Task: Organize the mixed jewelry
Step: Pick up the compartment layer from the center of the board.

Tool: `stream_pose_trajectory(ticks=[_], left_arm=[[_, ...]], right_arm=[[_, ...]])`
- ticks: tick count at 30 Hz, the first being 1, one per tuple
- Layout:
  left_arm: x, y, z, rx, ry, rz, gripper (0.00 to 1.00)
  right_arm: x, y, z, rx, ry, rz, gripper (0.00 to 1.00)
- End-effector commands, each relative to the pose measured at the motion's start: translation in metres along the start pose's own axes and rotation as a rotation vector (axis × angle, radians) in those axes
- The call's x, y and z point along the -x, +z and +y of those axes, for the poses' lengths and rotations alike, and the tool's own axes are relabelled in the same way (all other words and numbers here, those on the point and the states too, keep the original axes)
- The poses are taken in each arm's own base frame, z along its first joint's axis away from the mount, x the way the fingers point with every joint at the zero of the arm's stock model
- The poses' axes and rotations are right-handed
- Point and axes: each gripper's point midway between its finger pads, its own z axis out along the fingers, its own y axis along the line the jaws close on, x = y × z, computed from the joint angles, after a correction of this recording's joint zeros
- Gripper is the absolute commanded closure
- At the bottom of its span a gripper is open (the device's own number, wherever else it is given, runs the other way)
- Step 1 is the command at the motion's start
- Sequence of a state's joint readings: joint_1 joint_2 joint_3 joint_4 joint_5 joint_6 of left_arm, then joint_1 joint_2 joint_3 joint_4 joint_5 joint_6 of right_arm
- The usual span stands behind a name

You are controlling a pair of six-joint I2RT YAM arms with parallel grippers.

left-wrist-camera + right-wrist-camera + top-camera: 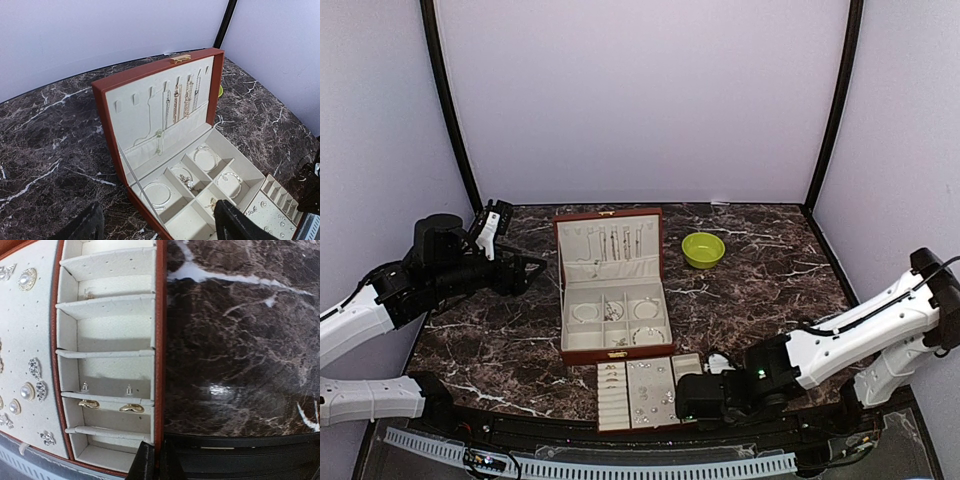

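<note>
Within the reddish-brown box (610,355) and the cream tray (610,400) at six o'clock, the mixed jewelry (650,395) is lying in compartments; right gripper (153,467) is sitting clenched by the tray's three-o'clock edge; left gripper (492,228) is hovering released at nine o'clock.

Top camera looks down from behind the arms onto the box (585,354). Left wrist camera faces its open lid from the left. Right wrist camera hangs close over the tray (107,305) in front of it, which shows in all three views.

Jewelry (613,311) in box (610,357); tray (612,408) before, bowl (703,249) right
</note>
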State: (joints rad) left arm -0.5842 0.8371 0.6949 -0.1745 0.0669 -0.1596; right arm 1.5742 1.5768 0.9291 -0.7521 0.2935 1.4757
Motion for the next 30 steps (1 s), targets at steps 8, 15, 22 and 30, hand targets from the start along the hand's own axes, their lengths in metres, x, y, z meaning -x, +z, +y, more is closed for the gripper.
stream_pose_trajectory(ticks=[8,15,22,30], left_arm=[[-0.003,0.002,0.002,0.0,0.007,0.007,0.22],[-0.005,0.004,0.002,0.003,0.008,0.015,0.22],[-0.006,0.005,0.002,0.003,0.008,0.021,0.22],[-0.006,0.005,0.002,0.002,0.008,0.021,0.22]], right_arm=[[0.02,-0.028,-0.021,0.105,-0.058,-0.095,1.0],[0.023,-0.037,-0.016,0.129,-0.127,-0.101,1.0],[0.031,-0.048,-0.012,0.142,-0.113,-0.112,1.0],[0.047,-0.061,-0.014,0.17,-0.056,-0.129,1.0]])
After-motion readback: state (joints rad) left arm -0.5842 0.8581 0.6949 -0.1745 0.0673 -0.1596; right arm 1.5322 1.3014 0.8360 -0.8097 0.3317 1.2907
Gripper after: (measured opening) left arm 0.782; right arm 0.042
